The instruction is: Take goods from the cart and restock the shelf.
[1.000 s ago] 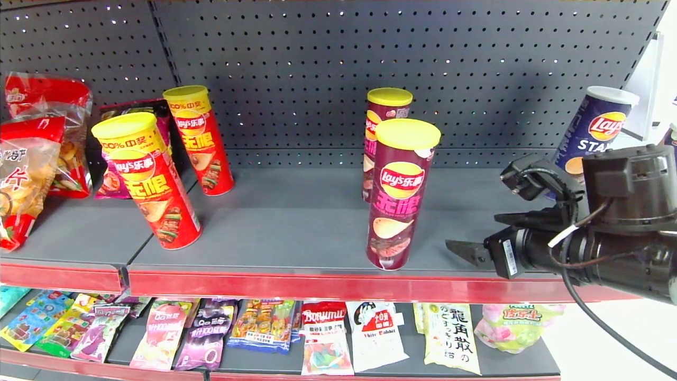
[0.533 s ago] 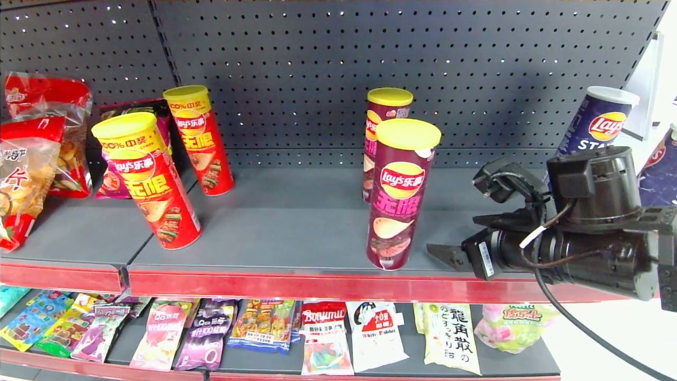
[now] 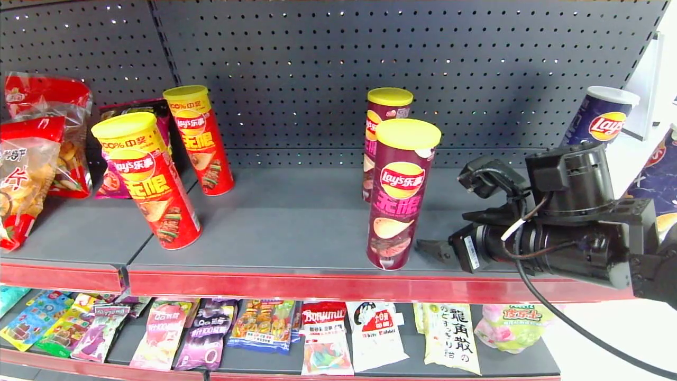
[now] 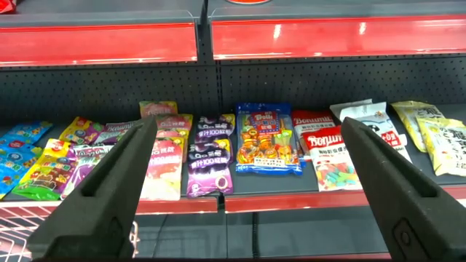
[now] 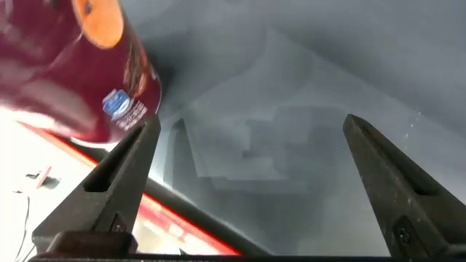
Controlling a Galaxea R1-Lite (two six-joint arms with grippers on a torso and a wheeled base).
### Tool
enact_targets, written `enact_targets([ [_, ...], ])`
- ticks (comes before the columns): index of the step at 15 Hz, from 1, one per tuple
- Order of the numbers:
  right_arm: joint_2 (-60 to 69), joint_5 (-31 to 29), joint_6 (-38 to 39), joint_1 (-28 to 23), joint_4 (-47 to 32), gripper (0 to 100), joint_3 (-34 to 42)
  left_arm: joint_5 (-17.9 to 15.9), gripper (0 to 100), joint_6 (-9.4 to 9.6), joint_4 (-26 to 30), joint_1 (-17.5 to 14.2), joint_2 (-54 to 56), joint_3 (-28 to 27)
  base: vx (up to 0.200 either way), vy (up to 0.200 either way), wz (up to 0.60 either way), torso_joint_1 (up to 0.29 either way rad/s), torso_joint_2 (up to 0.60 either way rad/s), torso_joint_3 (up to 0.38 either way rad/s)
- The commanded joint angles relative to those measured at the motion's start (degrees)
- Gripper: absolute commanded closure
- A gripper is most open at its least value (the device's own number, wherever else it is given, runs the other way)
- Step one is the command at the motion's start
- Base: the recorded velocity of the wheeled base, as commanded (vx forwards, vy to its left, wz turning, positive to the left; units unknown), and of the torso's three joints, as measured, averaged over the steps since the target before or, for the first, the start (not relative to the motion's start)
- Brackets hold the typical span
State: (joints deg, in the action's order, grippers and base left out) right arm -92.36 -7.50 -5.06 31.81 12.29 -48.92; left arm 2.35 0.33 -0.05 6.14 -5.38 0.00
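In the head view, the shelf (image 3: pixel 296 222) carries two maroon cans near its middle. The front maroon can (image 3: pixel 400 196) stands upright close to the red front edge, and the rear maroon can (image 3: pixel 383 108) stands right behind it. The right gripper (image 3: pixel 443 230) lies low over the shelf just beside the front maroon can's base, with its jaws spread and nothing held. We cannot tell whether the nearer finger touches the can. To the left stand a front red can (image 3: pixel 151 185) and a rear red can (image 3: pixel 200 143), with snack bags (image 3: pixel 31 153) beyond them. A blue can (image 3: pixel 600 121) stands behind the right arm. Candy packets (image 3: pixel 259 323) lie in a row on the lower shelf (image 3: pixel 508 360).

In the left wrist view, the left gripper (image 4: pixel 249 124) faces the candy packets (image 4: pixel 266 138) on the lower shelf (image 4: pixel 277 182), below the shelf's (image 4: pixel 328 36) red edge. Its jaws are wide apart and empty.

In the right wrist view, the right gripper (image 5: pixel 251 122) is wide open over the grey shelf (image 5: pixel 291 109). The front maroon can (image 5: pixel 73 80) sits outside the jaws, beside one finger.
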Motion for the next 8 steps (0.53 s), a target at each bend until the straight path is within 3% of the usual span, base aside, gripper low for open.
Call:
enact_targets([
  [1,-0.8,-0.1,0.0,0.2,0.0,0,-0.6,0.0,0,0.02,0.0,0.0,-0.2,0.0,0.000,0.000,0.00,0.000,0.00,0.000],
  [8,-2.0,-0.1,0.0,1.7,0.0,0,-1.9,0.0,0,0.02,0.0,0.0,-0.2,0.0,0.000,0.000,0.00,0.000,0.00,0.000],
])
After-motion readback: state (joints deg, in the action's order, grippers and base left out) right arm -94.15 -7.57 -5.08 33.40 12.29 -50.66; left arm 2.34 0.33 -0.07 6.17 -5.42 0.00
